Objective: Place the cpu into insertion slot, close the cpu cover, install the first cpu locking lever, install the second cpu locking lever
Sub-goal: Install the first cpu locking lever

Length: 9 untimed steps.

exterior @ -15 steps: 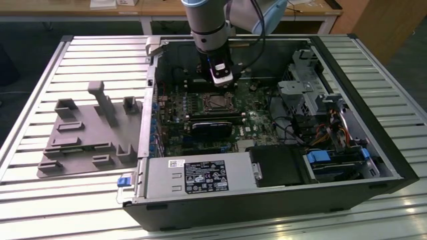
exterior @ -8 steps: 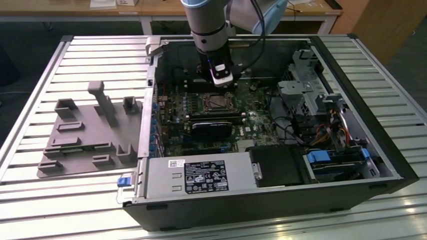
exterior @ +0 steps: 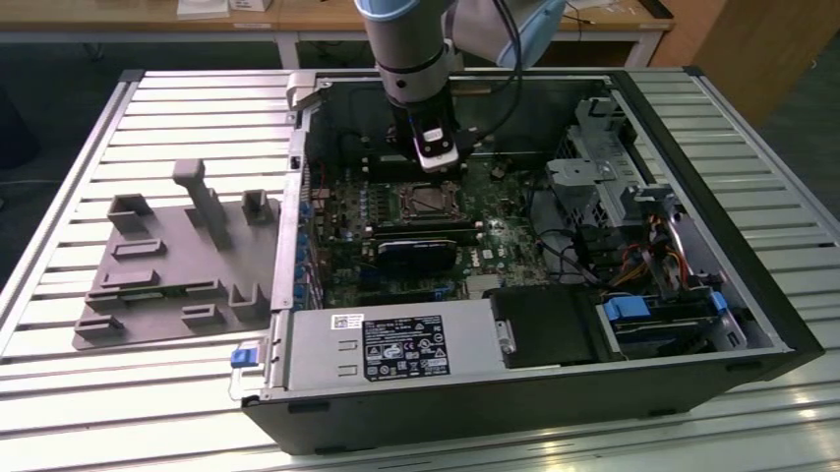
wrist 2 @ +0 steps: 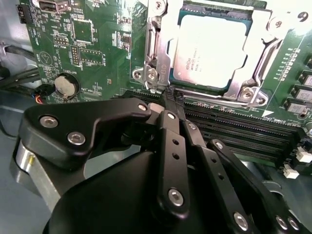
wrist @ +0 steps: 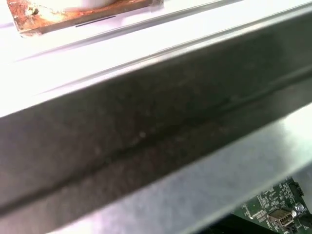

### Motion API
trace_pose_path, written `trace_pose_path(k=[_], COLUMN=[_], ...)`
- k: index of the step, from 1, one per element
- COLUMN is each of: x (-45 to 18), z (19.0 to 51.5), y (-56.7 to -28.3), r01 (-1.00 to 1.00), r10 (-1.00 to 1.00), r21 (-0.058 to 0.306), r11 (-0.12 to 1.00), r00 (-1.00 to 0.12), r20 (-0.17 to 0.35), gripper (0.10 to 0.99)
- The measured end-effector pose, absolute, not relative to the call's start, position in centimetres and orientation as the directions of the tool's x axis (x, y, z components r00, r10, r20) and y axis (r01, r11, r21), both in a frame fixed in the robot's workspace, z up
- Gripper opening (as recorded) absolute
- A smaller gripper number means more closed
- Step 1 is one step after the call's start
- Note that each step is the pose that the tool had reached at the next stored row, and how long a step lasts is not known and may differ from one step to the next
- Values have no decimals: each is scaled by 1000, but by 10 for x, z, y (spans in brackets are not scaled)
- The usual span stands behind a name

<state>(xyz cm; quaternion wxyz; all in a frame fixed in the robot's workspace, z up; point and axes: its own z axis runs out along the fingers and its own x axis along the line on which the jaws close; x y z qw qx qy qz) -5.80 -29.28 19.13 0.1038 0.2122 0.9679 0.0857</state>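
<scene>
In the exterior view we saw an open computer case (exterior: 552,393) lying on a slatted metal desk (exterior: 79,393), with a grey plastic fixture (exterior: 171,265) on the desk toward the exterior view's left of the case. The arm (exterior: 409,39) reached down into the case, and its gripper (exterior: 436,167) hung just above the insertion slot (exterior: 427,202) on the green motherboard (exterior: 341,216); a silver power supply (exterior: 381,344) filled the near edge of the case, and drive bays with bundled cables (exterior: 643,265) sat toward the exterior view's right. In the second wrist view we saw the cpu (wrist 2: 210,48) lying flat in the insertion slot, its pale metal top showing through the window of the cpu cover (wrist 2: 253,78), which lay down over the chip's edges. The black gripper (wrist 2: 170,97) sat near the socket's corner with its fingers (wrist 2: 168,146) drawn together and nothing between them, the tips just beside a thin metal locking lever (wrist 2: 153,73) along the socket's side. Long black memory slots (wrist 2: 243,131) ran beside the socket, and a coin battery (wrist 2: 66,85) sat well apart on the board. In the first wrist view we saw a dark metal edge of the case (wrist: 146,131) close up, with a small corner of green motherboard (wrist: 268,204) beyond it.
</scene>
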Motion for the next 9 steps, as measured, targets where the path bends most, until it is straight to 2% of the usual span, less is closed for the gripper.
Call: trace_pose_path(k=[9], x=[-58], z=[196], y=[-293], r01=[393], r10=[429], r21=[212], r11=[895], r00=[-888], r20=[-164], gripper=[102])
